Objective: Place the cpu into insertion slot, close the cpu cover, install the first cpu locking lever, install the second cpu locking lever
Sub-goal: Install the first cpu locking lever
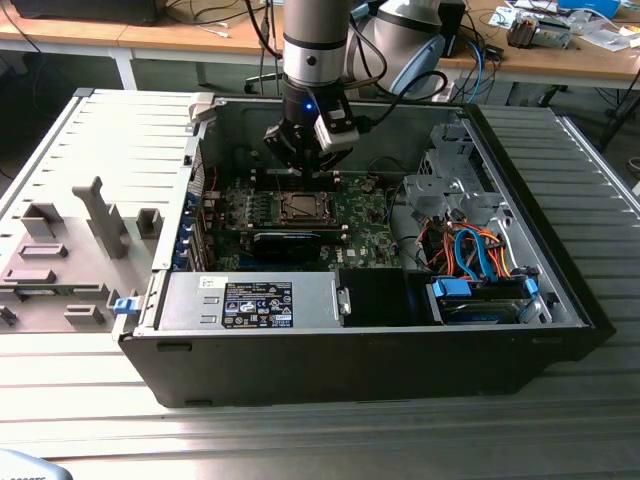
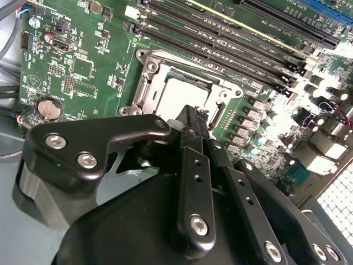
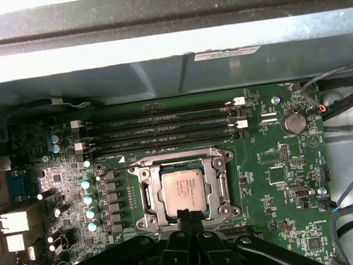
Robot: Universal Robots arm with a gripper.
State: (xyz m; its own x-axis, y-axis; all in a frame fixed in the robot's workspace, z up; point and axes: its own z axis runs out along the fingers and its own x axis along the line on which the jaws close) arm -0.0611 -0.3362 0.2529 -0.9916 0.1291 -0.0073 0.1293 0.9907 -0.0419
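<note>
While the black gripper [image 3: 186, 221] hangs just over the socket area with its fingers [image 2: 190, 165] pressed together and nothing pinched between them, its tips are seen at the near edge of the thin silvery metal cpu cover [image 3: 185, 189] in both wrist views. The small flat square cpu [image 3: 184, 190] with its silvery-grey top is seated in the shiny-rimmed square insertion slot [image 3: 144, 193], and the cover frame is laid flat around it, the chip showing through its window. Beyond the socket, four long black memory slots [image 3: 160, 130] are noted on the green circuit board [image 3: 276, 182]. In the exterior view the arm [image 1: 315, 45] is lowered into the open black computer case [image 1: 350, 360], which is set on a grey slatted table [image 1: 300, 440].
</note>
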